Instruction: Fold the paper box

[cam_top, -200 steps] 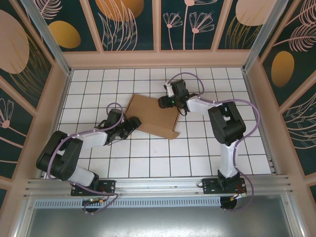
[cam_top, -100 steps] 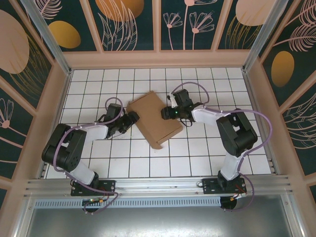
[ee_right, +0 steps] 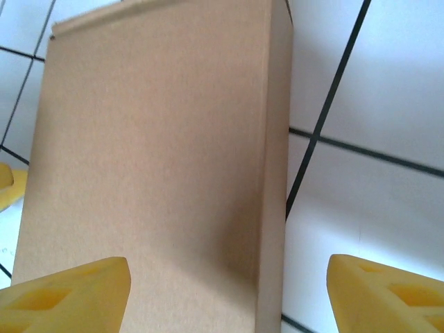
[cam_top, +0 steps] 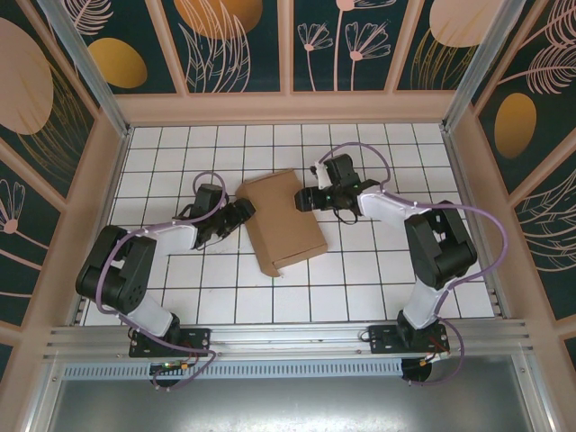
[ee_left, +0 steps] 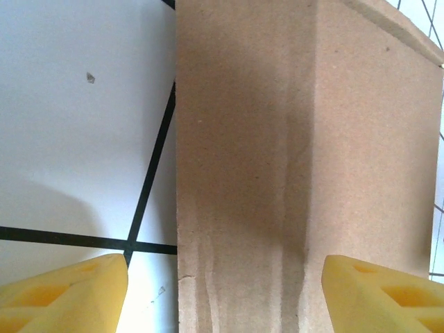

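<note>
A plain brown folded cardboard box lies flat near the middle of the white tiled tabletop, its long side angled from far left to near right. The left arm stretches low from its near-left base, forearm pointing right, so the left pincer sits at the box's left edge. Its yellow fingers are spread wide and released, with the box edge between them. The right arm bends at its elbow on the right and reaches left, placing the right pincer at the box's far right edge, also spread and gripping nothing.
</note>
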